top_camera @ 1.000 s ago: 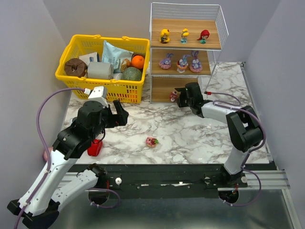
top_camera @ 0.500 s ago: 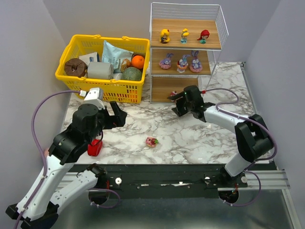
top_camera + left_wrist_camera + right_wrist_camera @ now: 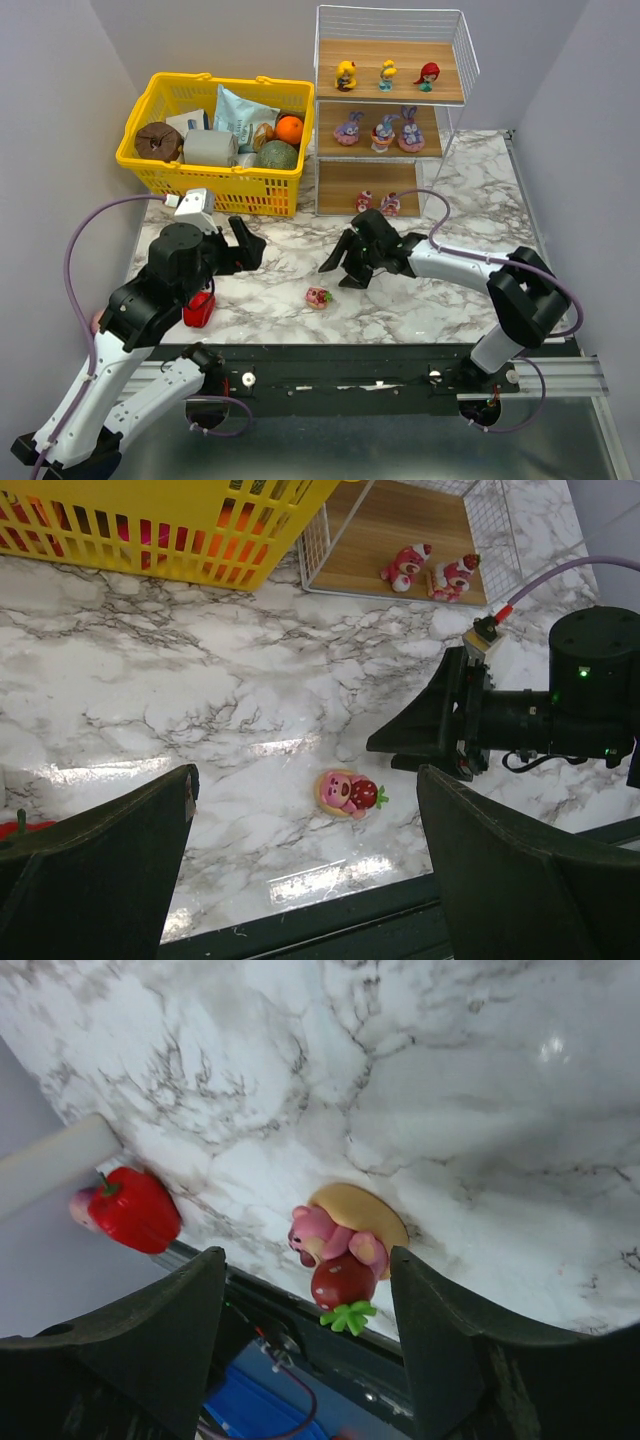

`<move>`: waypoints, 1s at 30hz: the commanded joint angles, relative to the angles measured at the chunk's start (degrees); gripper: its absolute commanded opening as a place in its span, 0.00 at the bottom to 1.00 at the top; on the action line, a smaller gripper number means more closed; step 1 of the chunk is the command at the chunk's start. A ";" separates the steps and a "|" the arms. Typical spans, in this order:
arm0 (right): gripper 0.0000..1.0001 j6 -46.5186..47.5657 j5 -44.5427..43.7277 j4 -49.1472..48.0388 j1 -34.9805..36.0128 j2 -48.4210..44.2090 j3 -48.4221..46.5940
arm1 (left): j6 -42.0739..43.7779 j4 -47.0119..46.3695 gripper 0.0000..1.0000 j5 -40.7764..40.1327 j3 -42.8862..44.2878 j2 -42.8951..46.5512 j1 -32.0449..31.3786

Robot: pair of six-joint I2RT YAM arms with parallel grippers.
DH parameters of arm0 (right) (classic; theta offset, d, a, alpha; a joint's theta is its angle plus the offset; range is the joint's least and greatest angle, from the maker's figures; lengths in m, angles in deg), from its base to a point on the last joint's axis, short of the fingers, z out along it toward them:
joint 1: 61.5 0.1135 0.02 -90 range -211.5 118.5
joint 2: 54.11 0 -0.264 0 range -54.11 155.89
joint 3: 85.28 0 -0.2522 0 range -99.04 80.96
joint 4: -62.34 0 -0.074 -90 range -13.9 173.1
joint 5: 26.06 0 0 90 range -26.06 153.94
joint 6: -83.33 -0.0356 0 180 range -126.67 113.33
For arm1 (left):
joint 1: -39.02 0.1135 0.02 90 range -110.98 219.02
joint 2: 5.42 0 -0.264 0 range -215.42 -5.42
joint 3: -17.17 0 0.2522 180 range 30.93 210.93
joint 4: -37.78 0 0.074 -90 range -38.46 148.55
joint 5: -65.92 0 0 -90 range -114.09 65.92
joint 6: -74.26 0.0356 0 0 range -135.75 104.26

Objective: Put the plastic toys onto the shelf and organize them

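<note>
Light, stiff and probably slippery, the small pink plastic bear figurine lies well before the white-wire wooden shelf, best pinched across its body by the wide-spread, empty right gripper.

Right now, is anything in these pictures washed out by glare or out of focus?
Left wrist view: white glare streaks on the marble table near the pink toy; the left pincer's fingers dark and blurred. Right wrist view: a glare spot top right, the right pincer's fingers blurred, toy sharp. Top view: even light, no blur.
</note>
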 commanded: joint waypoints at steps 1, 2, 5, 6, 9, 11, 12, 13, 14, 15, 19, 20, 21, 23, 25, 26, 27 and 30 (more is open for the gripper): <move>0.72 1.99 3.61 4.12 2.26 1.11 0.43 | 0.25 -0.55 0.99 2.06 -0.54 -0.26 0.49; 0.72 1.82 3.78 4.21 2.70 1.29 0.26 | 0.43 -0.64 0.99 2.15 -0.54 -0.52 0.50; 0.71 1.90 4.93 4.73 3.76 2.52 -0.97 | 0.61 -0.73 0.99 2.32 -0.46 -0.61 0.50; 0.71 1.90 5.28 4.82 4.02 3.04 -1.59 | 0.61 -0.73 0.99 2.32 -0.46 -0.61 0.50; 0.71 0.51 6.42 5.09 4.55 4.63 -1.86 | 0.69 -0.73 0.99 2.15 -0.37 -0.52 0.50; 0.71 -0.64 7.03 4.13 4.72 5.16 -1.24 | 0.70 -0.56 0.99 1.97 -0.28 -0.35 0.50; 0.70 -1.60 7.13 3.95 4.64 5.25 -0.98 | 0.78 -0.56 0.99 1.80 -0.19 -0.35 0.50; 0.68 -1.96 6.95 3.68 4.72 5.25 -0.80 | 0.78 -0.29 0.99 1.80 -0.19 -0.35 0.50; 0.67 -2.40 6.69 3.25 4.72 5.25 -0.45 | 0.78 -0.38 0.99 1.71 -0.19 -0.17 0.50; 0.66 -3.19 6.43 3.24 4.72 5.16 -0.36 | 0.78 -0.38 0.99 1.53 -0.19 -0.08 0.50; 0.53 -5.30 5.20 2.02 4.81 4.63 0.87 | 0.70 -0.12 0.99 1.27 -0.19 -0.08 0.50; 0.50 -5.83 4.93 1.32 4.81 4.54 1.22 | 0.70 -0.12 0.99 1.18 -0.11 0.00 0.50; 0.48 -6.79 4.84 0.87 4.81 4.46 1.74 | 0.61 -0.03 0.99 1.09 -0.11 0.01 0.50; 0.42 -7.50 4.67 0.34 4.72 4.28 2.10 | 0.70 0.15 0.99 0.74 -0.10 0.09 0.50; 0.36 -8.20 4.58 0.08 4.72 4.37 2.10 | 0.70 0.23 0.99 0.65 -0.02 0.27 0.50; 0.34 -8.38 4.32 0.08 4.72 4.28 2.01 | 0.78 0.32 0.99 0.57 -0.10 0.18 0.50; 0.32 -9.08 4.05 -0.10 4.72 4.19 2.10 | 0.87 0.41 0.99 0.57 -0.02 0.18 0.50; 0.27 -10.66 2.56 -0.62 4.81 3.32 2.19 | 0.96 0.50 0.99 0.21 0.07 0.18 0.50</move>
